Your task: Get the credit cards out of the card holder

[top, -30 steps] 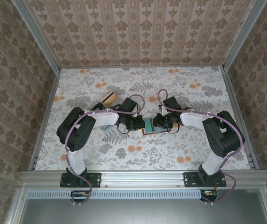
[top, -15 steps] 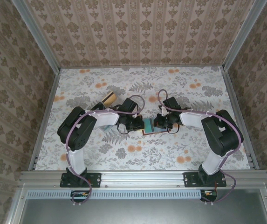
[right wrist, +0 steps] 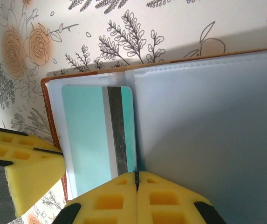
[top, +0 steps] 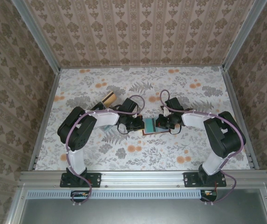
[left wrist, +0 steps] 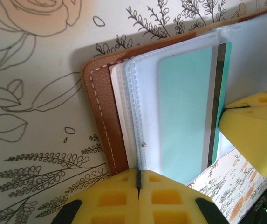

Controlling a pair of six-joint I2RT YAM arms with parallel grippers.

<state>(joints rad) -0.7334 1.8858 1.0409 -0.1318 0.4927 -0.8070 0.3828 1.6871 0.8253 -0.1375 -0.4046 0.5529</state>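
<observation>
The reddish-brown card holder [top: 148,132] lies open on the table between the two arms. Its leather edge [left wrist: 98,107] and clear pockets face the left wrist camera. A teal-green credit card [right wrist: 89,140] with a dark stripe sits in a pocket, and its long edge pokes out [left wrist: 225,88]. My left gripper [left wrist: 139,173] is shut on the edge of a clear pocket of the card holder. My right gripper [right wrist: 136,176] is shut on the protruding edge of the teal card [top: 149,124]. The two grippers [top: 140,125] [top: 155,124] face each other across the holder.
An orange-tan card [top: 108,99] lies on the floral table cover behind the left arm. The cage's metal rails [top: 44,116] line both sides of the table, and the front rail runs by the arm bases.
The right gripper's jaws have closed on the teal card's edge and its arm has shifted slightly right. The left gripper has tightened a little on the pocket.
</observation>
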